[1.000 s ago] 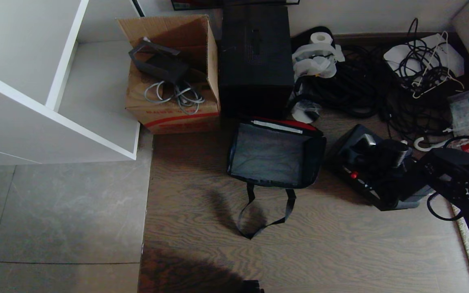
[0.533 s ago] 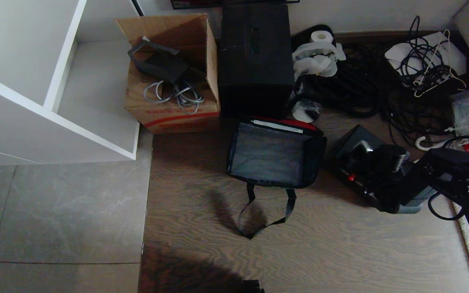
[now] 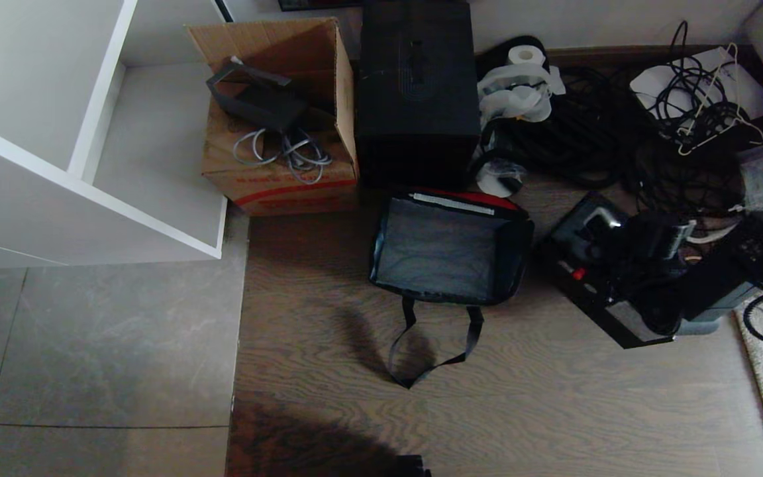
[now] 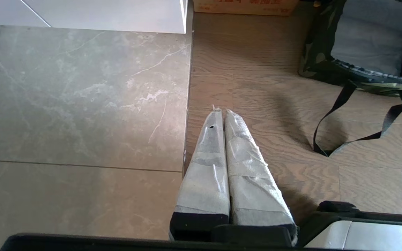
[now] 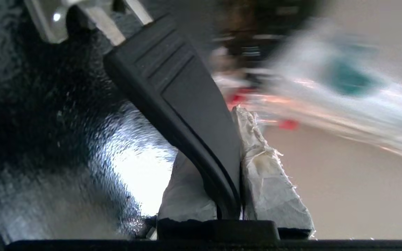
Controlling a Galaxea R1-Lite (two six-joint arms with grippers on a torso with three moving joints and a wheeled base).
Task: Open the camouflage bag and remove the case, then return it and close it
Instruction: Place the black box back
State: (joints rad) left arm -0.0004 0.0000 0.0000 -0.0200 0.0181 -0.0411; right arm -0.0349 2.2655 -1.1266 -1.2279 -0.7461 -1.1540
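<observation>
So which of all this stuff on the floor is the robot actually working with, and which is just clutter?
In the job:
- bag, open and empty
- case, beside the bag, its handle clamped in the right gripper

Just lying about:
- cardboard box
- tall black box
- cables
- paper roll
- white shelf
- left gripper, parked over the floor

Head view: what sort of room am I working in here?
Probably a storage corner of an indoor room: goods sit straight on the wood floor, with a cardboard box of cables, tangled black cords, and a white shelf unit.
</observation>
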